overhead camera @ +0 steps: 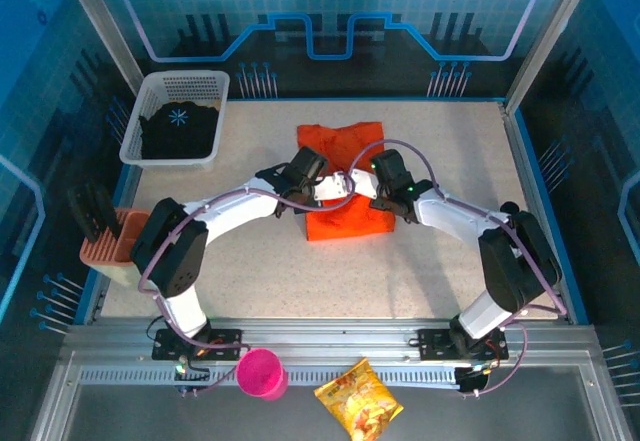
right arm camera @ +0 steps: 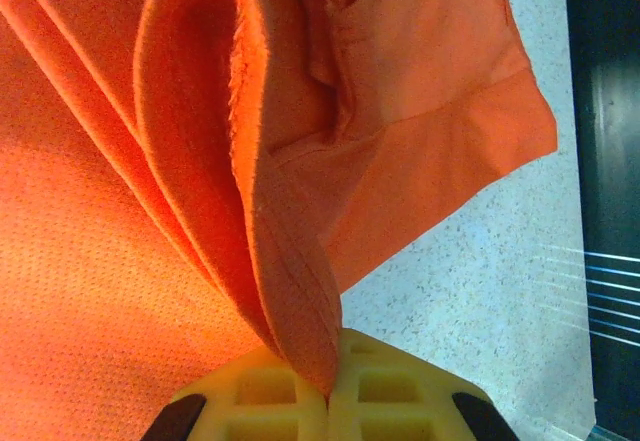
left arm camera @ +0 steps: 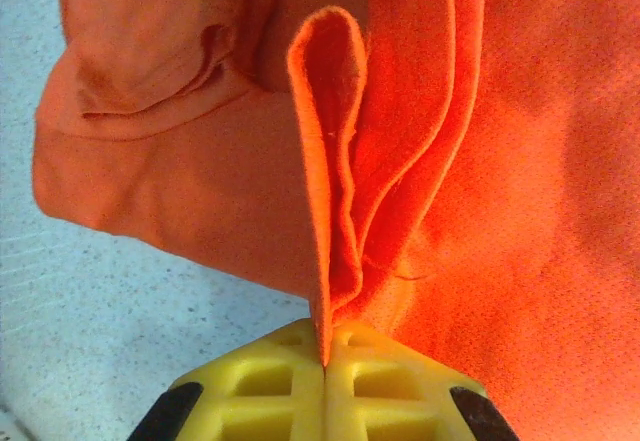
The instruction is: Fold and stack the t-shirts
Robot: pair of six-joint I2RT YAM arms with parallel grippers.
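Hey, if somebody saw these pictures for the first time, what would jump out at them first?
The bright orange t-shirt mid-table, with the left claw and right claw both shut on pinched folds of it. Then the black t-shirt with a pale snowflake print, lying in the white mesh basket at the far left corner.

A bright-orange t-shirt (overhead camera: 345,223) is seen on a speckled beige tabletop (overhead camera: 430,261). A black t-shirt (overhead camera: 180,133) marked with a pale-blue snowflake print is seen in a white mesh basket (overhead camera: 190,78). The left gripper (left arm camera: 325,366) and right gripper (right arm camera: 330,396) are coloured yellow.
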